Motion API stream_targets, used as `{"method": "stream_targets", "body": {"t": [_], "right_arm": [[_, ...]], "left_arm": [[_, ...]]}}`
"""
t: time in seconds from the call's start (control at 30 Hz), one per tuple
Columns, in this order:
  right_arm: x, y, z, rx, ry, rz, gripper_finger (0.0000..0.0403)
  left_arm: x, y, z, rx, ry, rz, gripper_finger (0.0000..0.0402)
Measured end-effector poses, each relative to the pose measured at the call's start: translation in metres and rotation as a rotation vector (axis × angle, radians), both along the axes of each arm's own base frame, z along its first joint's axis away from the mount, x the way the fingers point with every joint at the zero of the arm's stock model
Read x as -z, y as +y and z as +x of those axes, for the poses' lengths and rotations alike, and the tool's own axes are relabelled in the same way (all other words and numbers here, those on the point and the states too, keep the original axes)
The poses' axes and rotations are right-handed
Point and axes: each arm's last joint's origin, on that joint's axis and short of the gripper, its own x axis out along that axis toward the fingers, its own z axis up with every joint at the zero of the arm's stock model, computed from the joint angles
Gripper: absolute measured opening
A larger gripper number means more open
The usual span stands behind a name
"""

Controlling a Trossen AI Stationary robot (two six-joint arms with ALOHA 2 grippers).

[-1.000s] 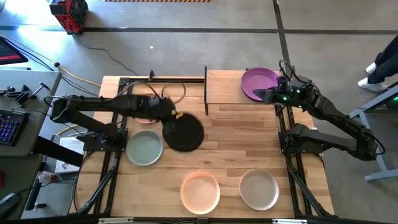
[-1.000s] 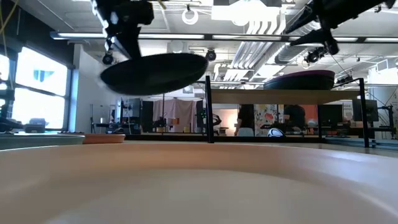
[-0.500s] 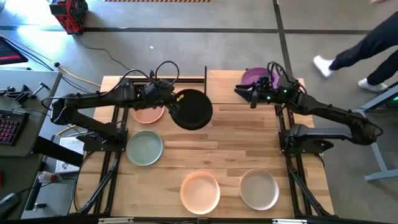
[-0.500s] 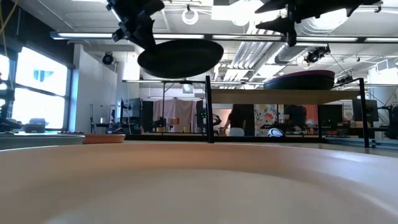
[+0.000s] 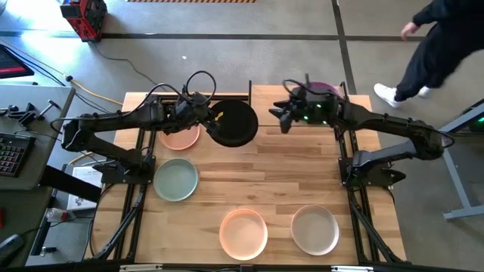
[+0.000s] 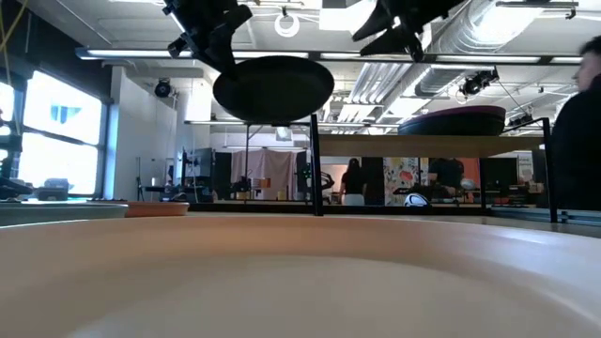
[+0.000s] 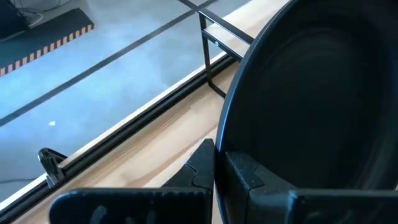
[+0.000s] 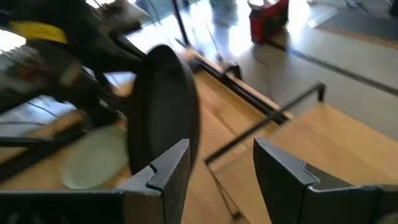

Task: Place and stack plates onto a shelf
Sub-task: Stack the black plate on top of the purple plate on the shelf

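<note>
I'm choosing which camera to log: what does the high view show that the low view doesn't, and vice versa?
Only the high view shows the green plate, the near peach plate and beige plate as whole plates on the table. Only the low view shows the purple plate resting on the shelf from the side, and the black plate held above shelf height. Both show the left gripper holding the black plate and the right gripper open nearby.

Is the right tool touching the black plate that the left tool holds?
Apart. In the high view, bare shelf shows between the open right tool and the black plate held by the left tool.
</note>
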Motion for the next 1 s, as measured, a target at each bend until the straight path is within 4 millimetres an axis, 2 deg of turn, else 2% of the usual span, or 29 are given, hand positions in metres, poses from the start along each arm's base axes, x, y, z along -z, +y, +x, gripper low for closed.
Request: {"method": "stream_targets", "body": {"t": [0.13,0.4,0.7,0.83,1.0], "right_arm": [[0.0,-0.007,0.019,0.013,0.108,0.029,0.016],[0.01,-0.007,0.053,-0.024,0.159,0.045,0.016],[0.019,-0.006,0.063,-0.028,0.194,0.066,0.0157],[0.019,-0.006,0.063,-0.018,0.185,0.084,0.0122],[0.019,-0.006,0.062,0.002,0.18,0.106,0.0028]], "left_arm": [[0.0,0.0,0.0,0.0,0.0,0.0,0.0004],[0.0,0.0,0.0,-0.03,-0.036,-0.025,0.0006],[-0.005,0.0,0.005,-0.019,-0.113,-0.019,0.0007],[-0.005,0.0,0.006,-0.006,-0.119,-0.03,0.0007],[-0.006,0.0,0.007,-0.004,-0.132,-0.026,0.0007]]}}
